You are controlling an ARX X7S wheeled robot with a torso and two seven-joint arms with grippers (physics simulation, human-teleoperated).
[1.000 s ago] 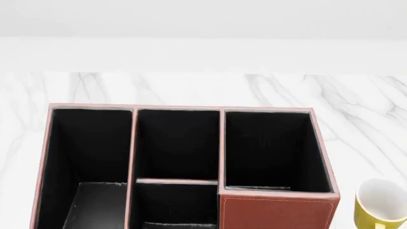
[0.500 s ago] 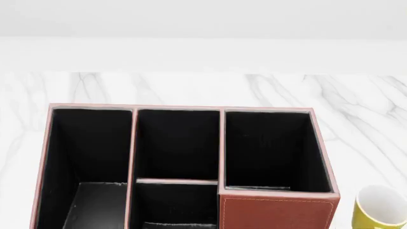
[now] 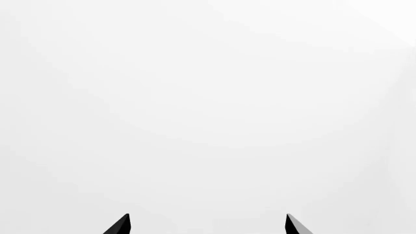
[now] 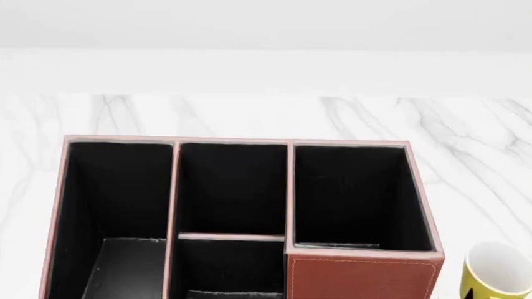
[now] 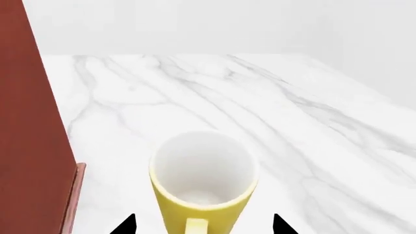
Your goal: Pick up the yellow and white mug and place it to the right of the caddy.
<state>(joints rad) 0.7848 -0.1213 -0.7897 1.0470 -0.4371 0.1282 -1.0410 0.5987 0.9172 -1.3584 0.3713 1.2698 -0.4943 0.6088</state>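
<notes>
The yellow and white mug (image 4: pixel 496 269) stands upright on the marble table just right of the caddy (image 4: pixel 362 277), at the head view's lower right edge. In the right wrist view the mug (image 5: pixel 202 170) shows its white inside and its yellow handle facing the camera. My right gripper (image 5: pixel 202 225) is open, with a fingertip on each side of the mug and a gap at both. The caddy's reddish-brown side wall (image 5: pixel 32 146) is close beside it. My left gripper (image 3: pixel 207 223) is open and empty, facing plain white. Only a dark fingertip of my right gripper shows in the head view, by the mug.
The white marble tabletop (image 4: pixel 465 137) stretches behind and to the right of the caddy. A plain white wall (image 4: pixel 266 37) rises beyond its far edge. The caddy's black compartments (image 4: pixel 353 193) hold nothing.
The mug dropped a little lower in the head view between one second and half a second ago. It has stayed still since.
</notes>
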